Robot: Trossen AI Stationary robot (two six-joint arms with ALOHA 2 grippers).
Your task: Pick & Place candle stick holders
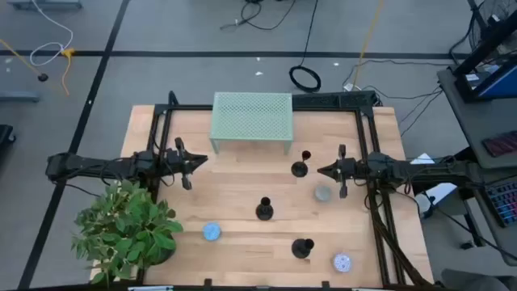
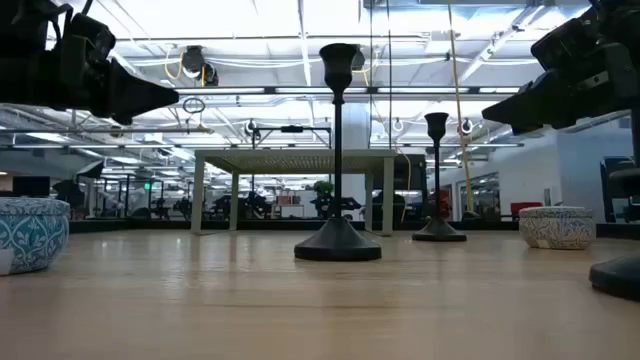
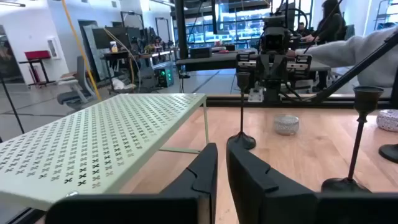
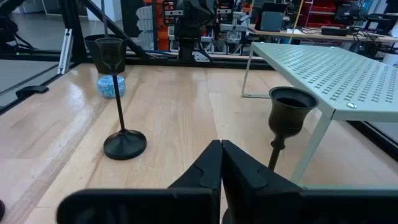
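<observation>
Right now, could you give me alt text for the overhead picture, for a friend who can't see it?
Three black candle stick holders stand on a wooden table between two dark robot arms, the left gripper and right gripper facing inward. A pale green mesh rack sits at the far edge.

three candle stick holders stand between both arms' tools.

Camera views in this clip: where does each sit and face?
High: overhead, straight down on table, both arms.
Low: tabletop level, facing the middle candle stick holder; arms overhead.
Left wrist: behind left pincer, facing the right arm.
Right wrist: behind right pincer, facing the left arm.
All show the green mesh rack.
</observation>
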